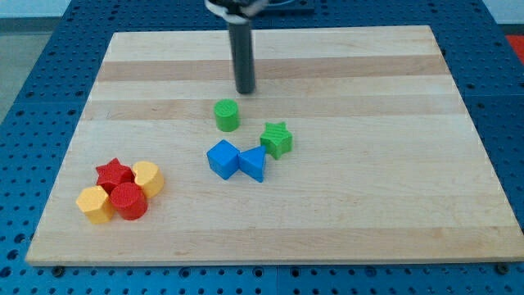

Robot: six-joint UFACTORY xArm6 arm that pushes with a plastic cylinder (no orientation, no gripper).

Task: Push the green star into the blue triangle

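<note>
The green star lies near the board's middle, just up and right of the blue triangle, close to it or touching its upper right corner. A blue cube sits against the triangle's left side. My tip is at the end of the dark rod, above these blocks toward the view's top, up and left of the star and just above and right of a green cylinder.
A cluster at the lower left holds a red star, a red cylinder and two yellow blocks. The wooden board lies on a blue perforated table.
</note>
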